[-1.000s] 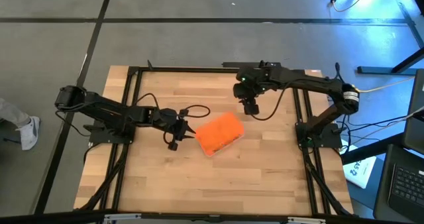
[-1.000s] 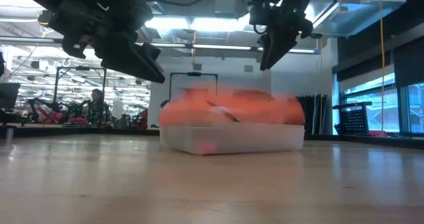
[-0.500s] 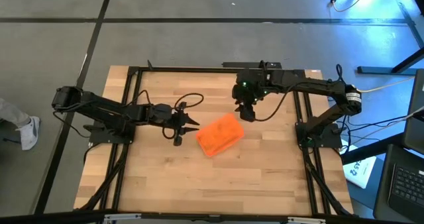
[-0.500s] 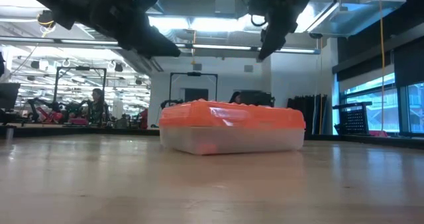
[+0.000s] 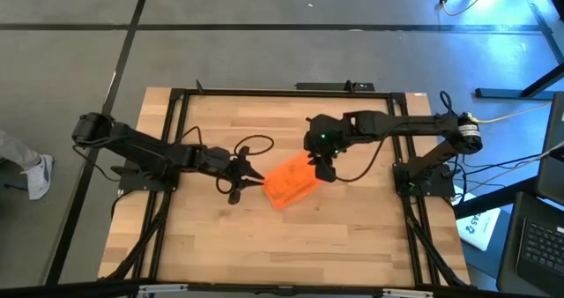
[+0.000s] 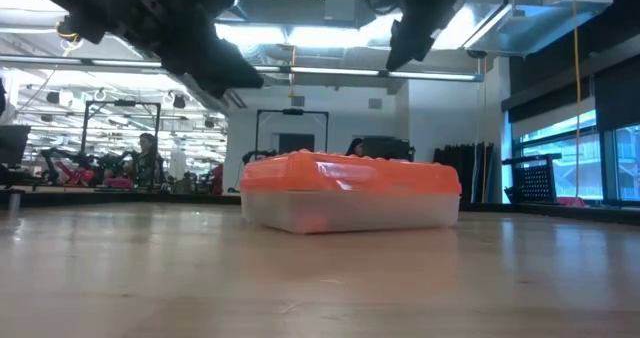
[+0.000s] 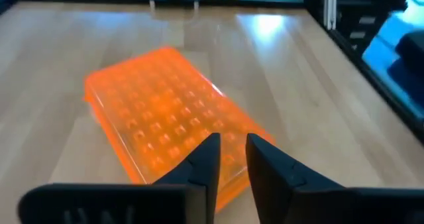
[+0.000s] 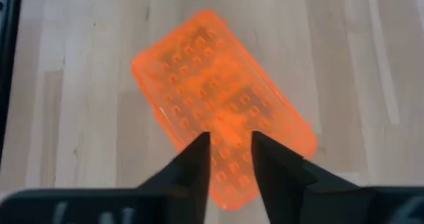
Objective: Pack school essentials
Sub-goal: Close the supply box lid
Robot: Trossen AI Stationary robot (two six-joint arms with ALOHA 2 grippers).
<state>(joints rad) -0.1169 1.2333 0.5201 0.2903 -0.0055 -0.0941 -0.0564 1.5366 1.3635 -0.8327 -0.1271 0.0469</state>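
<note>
A clear box with an orange lid (image 5: 292, 179) rests flat on its base at the middle of the table, lid on; it also shows in the low view (image 6: 350, 193). None of the school essentials show loose on the table; only a reddish blur (image 6: 310, 221) shows through the box wall. My left gripper (image 5: 251, 176) hovers beside the box's left end, narrowly open, above lid height (image 6: 250, 86). My right gripper (image 5: 322, 167) hangs over the box's far right end, narrowly open and well above it (image 6: 392, 63). Both wrist views look down on the lid (image 7: 165, 105) (image 8: 212, 98) past the fingers.
Black frame rails (image 5: 173, 139) run along the table's left, right and far sides. A black cable (image 5: 256, 145) on my left arm loops in the air beside the gripper. Bare wood (image 5: 282, 245) spreads toward the near edge. A person (image 6: 148, 158) sits far back in the room.
My right gripper has moved toward the near edge and a little left, ending over the box's far right end. My left gripper has risen and edged right toward the box. The box, blurred a second ago, now lies still.
</note>
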